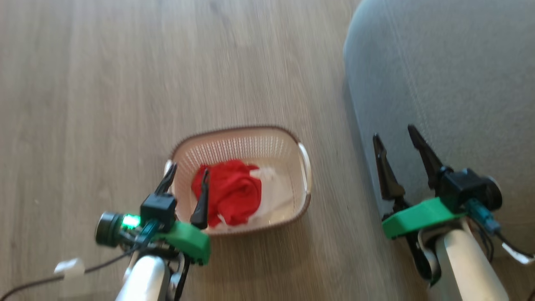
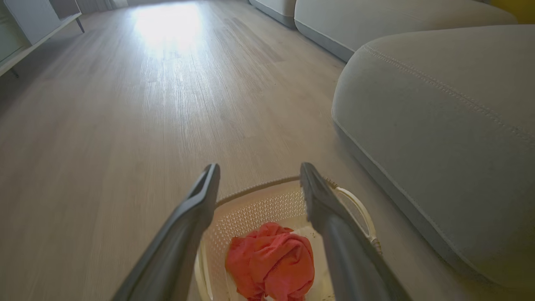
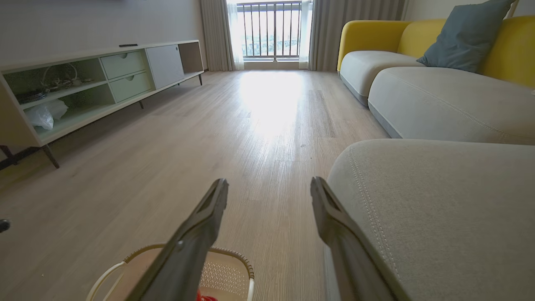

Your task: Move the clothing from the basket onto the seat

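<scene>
The cream basket (image 1: pixel 267 142) with a brown rim stands on the wood floor, holding bunched red clothing (image 1: pixel 230 192) over white fabric. My left gripper (image 1: pixel 188 171) hangs open above the basket's near left side, nothing between its fingers; its wrist view shows the clothing (image 2: pixel 271 263) below the gripper (image 2: pixel 259 171) and the basket (image 2: pixel 250 209). My right gripper (image 1: pixel 395 136) is open over the edge of the grey seat (image 1: pixel 451 75), empty. The right wrist view shows that gripper (image 3: pixel 269 186), the seat (image 3: pixel 439 209) on the right and the basket's corner (image 3: pixel 228 267) below.
Wood floor (image 1: pixel 125 83) spreads left of and beyond the basket. In the right wrist view a low media cabinet (image 3: pixel 83 83) lines the left wall, a yellow-backed sofa (image 3: pixel 418 83) with a blue-grey cushion (image 3: pixel 464 37) runs along the right, and a balcony door (image 3: pixel 271 29) is far ahead.
</scene>
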{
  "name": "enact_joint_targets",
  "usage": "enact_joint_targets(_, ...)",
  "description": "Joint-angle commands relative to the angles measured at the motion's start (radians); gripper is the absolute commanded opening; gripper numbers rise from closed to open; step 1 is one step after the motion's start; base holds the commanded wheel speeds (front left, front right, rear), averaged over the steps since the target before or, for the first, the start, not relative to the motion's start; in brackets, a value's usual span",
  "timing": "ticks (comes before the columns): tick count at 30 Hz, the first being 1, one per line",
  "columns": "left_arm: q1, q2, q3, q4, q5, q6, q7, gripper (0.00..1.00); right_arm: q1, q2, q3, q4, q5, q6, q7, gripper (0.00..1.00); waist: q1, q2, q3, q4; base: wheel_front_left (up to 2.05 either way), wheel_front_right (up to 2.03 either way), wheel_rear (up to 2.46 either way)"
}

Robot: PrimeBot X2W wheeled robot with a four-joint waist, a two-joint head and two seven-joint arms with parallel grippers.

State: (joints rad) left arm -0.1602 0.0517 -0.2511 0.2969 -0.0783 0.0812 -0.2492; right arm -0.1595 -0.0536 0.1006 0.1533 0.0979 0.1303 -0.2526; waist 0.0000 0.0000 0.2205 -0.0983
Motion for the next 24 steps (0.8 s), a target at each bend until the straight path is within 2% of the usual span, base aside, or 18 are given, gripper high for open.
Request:
enact_joint_targets(1, -0.052, 0.0, 0.024, -0.004, 0.021, -0.013, -0.013, 1.0, -0.034, 0.003, 0.021, -0.037, 0.005, 0.0, -0.009, 1.0, 0.0, 0.0, 0.1, -0.025, 0.0, 0.0, 0.0)
enact_joint_targets(14, -0.308, 0.076, -0.058, 0.282, 0.109, -0.119, -0.013, 1.0, -0.076, 0.003, 0.04, -0.083, 0.043, 0.0, -0.009, 1.0, 0.0, 0.0, 0.393, -0.097, 0.0, 0.0, 0.0)
enact_joint_targets(19, -0.398, 0.118, -0.125, 0.393, 0.172, -0.132, -0.013, 1.0, -0.088, 0.003, 0.046, -0.103, 0.059, 0.0, -0.009, 1.0, 0.0, 0.0, 0.471, -0.121, 0.0, 0.0, 0.0)
enact_joint_targets(24, -0.509, 0.129, -0.175, 0.512, 0.192, -0.144, -0.013, 1.0, -0.104, 0.003, 0.054, -0.118, 0.088, 0.0, -0.009, 1.0, 0.0, 0.0, 0.55, -0.153, 0.0, 0.0, 0.0)
